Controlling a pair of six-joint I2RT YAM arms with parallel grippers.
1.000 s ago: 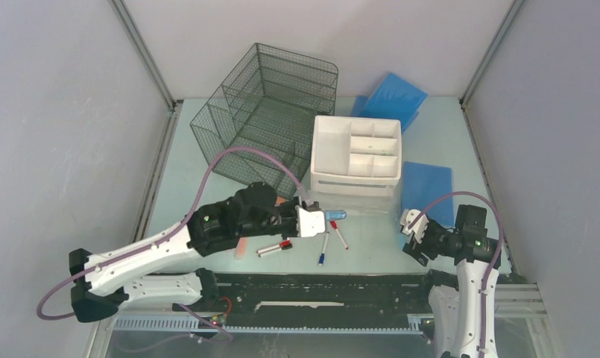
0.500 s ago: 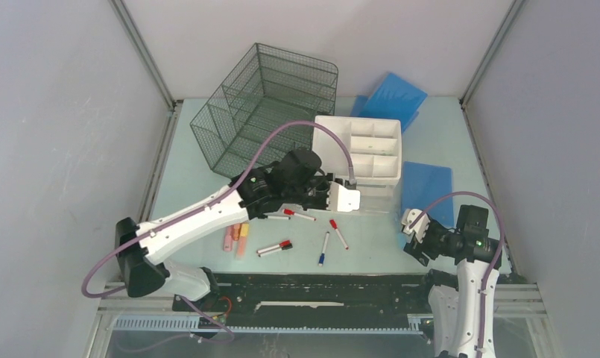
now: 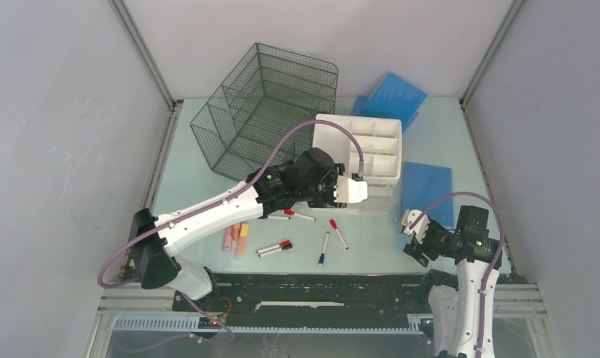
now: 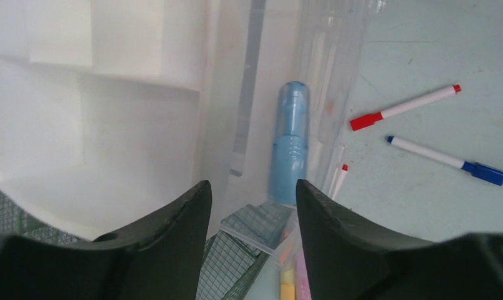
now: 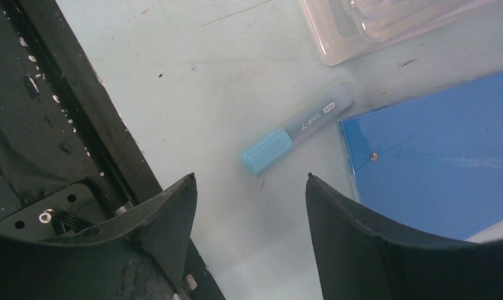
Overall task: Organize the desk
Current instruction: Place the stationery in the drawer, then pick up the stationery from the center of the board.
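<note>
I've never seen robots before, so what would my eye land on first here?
The white-and-black left arm reaches across the pale mint-green desk, its tool open over a translucent blue marker beside the white plastic compartment tray. Behind stands a dark wire-mesh organizer; loose red- and blue-capped pens lie scattered near the front.

Left gripper (image 3: 358, 191) above the front of the white drawer unit (image 3: 371, 145). Markers (image 3: 274, 248) and highlighters (image 3: 235, 239) lie loose on the bench (image 3: 192, 179); mesh organizer (image 3: 267, 112) at rear, blue folders (image 3: 427, 183) at right.
</note>
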